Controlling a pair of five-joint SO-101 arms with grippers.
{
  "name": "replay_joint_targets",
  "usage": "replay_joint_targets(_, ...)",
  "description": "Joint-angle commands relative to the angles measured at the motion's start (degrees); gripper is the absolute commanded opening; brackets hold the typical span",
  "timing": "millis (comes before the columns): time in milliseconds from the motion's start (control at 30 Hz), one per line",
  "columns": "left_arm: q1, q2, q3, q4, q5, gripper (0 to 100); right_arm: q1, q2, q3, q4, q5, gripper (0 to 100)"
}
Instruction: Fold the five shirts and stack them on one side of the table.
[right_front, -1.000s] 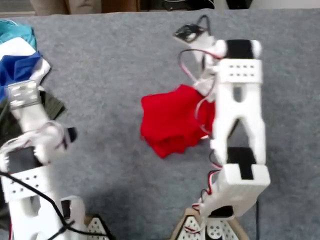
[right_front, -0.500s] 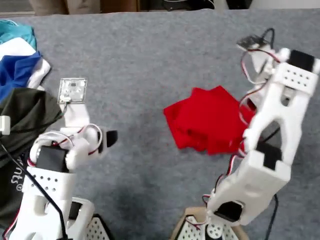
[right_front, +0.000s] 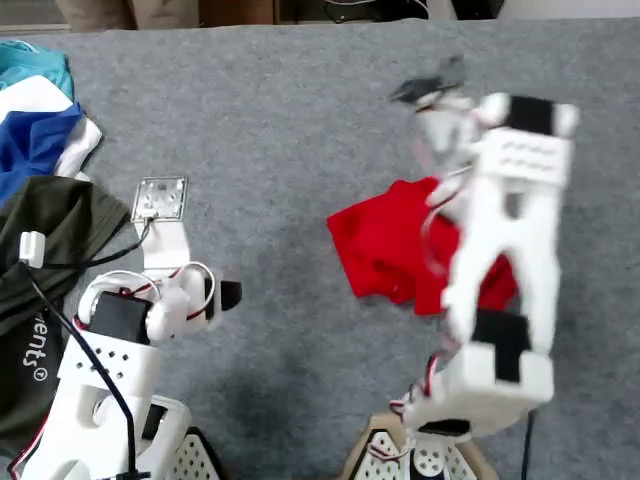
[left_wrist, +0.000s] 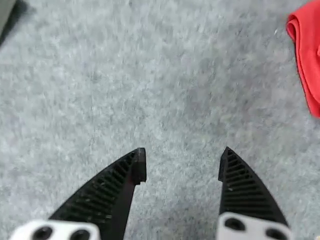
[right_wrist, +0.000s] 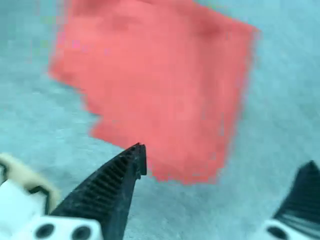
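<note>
The right arm (right_front: 505, 250) has swung back in from the right side of the table and now stands over the red shirt (right_front: 385, 250), which lies where it lay half a second ago. The left arm (right_front: 130, 330) has shifted towards the middle.

The table (right_front: 250, 110) is covered in grey cloth from edge to edge. The right arm covers the right part of the red shirt in the high view. The left arm sits at the near left, well apart from the red shirt.

At the table's left edge lies a heap of shirts: a dark green shirt (right_front: 45, 260) nearest the left arm, then a blue shirt (right_front: 35, 140), a white shirt (right_front: 40, 98) and a teal shirt (right_front: 35, 62) towards the far corner.

The red shirt lies right of the middle as a flat, roughly square bundle (right_wrist: 155, 85), and its edge also shows in the left wrist view (left_wrist: 306, 65).

The right gripper (right_wrist: 225, 157) hangs above the edge of the red shirt, its jaws spread wide and holding nothing. The left gripper (left_wrist: 183, 155) hangs over bare grey cloth, its jaws also spread and holding nothing.
</note>
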Motion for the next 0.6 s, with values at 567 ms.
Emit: replay_joint_targets(567,-22.68,-0.40,-0.53,2.20,-0.09,25,-12.26,0.13,26.24,-22.59,-8.97,16.2)
